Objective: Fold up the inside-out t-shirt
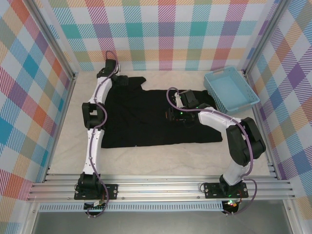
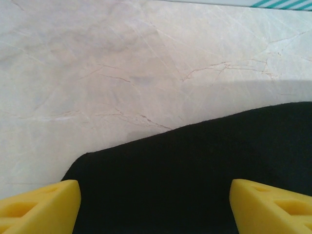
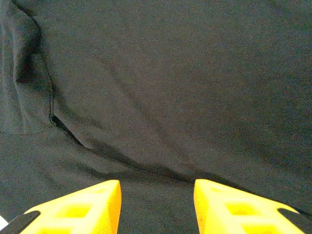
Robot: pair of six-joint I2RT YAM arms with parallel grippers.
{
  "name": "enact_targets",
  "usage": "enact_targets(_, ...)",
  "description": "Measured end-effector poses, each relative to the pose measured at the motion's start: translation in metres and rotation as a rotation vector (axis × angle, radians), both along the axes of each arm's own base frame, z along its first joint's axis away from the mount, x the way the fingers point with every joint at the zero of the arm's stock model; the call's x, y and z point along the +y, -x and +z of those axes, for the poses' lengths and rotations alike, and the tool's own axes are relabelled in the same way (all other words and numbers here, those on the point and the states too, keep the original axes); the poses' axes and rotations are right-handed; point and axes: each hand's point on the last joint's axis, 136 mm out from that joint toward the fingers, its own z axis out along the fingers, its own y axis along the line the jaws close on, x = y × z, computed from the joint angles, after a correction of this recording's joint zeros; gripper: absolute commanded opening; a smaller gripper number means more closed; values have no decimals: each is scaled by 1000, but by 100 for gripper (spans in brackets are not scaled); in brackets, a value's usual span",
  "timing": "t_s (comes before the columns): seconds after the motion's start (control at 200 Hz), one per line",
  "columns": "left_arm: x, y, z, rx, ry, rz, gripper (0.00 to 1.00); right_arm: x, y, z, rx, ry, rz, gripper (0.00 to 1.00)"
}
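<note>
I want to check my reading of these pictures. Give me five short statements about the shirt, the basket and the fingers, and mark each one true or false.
1. The black t-shirt lies spread on the table. True.
2. The t-shirt is inside the blue basket. False: it lies on the table, outside the basket.
3. The left fingers stand wide apart over the shirt's edge. True.
4. The right fingers hover over bare table. False: black cloth lies under them.
5. The basket stands at the table's far left. False: it stands at the far right.
</note>
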Motion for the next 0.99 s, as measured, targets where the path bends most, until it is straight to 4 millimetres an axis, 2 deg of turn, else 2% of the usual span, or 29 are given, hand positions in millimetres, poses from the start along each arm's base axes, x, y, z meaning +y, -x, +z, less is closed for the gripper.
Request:
enact_targets(0.04,-2,-1,-4,1,3,-12,76,1,1,-2,8,-3,1,44)
enact_targets(0.125,-3,-4,-7,-7,2,-37,60,2,2,-4,21,-10,0,44)
enact_targets(0.26,-4,-5,-7,-11,19,-57,24,6,2,-6,38,-34,1,44)
enact_targets(0.45,-7,-5,-8,-11,47,-73,0,5,2,-12,56,-24,-6,43)
enact_targets(0.525,-8,-5,-8,-12,49,-74,0,-2,-5,-9,33,22,-23,44)
enact_targets(0.595,-8,-5,-7,-13,49,-75,0,-10,-19,3,-18,70,-44,44)
enact_targets(0.705,-9,-5,-6,-14,56,-79,0,-34,-58,30,-112,137,-126,44)
enact_targets(0.77,-9,-5,-5,-15,60,-81,0,-54,-85,39,-155,188,-187,44)
enact_targets(0.835,-10,-4,-3,-12,63,-80,0,-73,-106,38,-174,250,-233,45)
enact_targets(0.9,-10,-1,2,-11,64,-80,0,-91,-122,29,-167,322,-266,44)
enact_targets(0.995,-10,0,14,-21,64,-80,0,-103,-131,6,-118,397,-267,44)
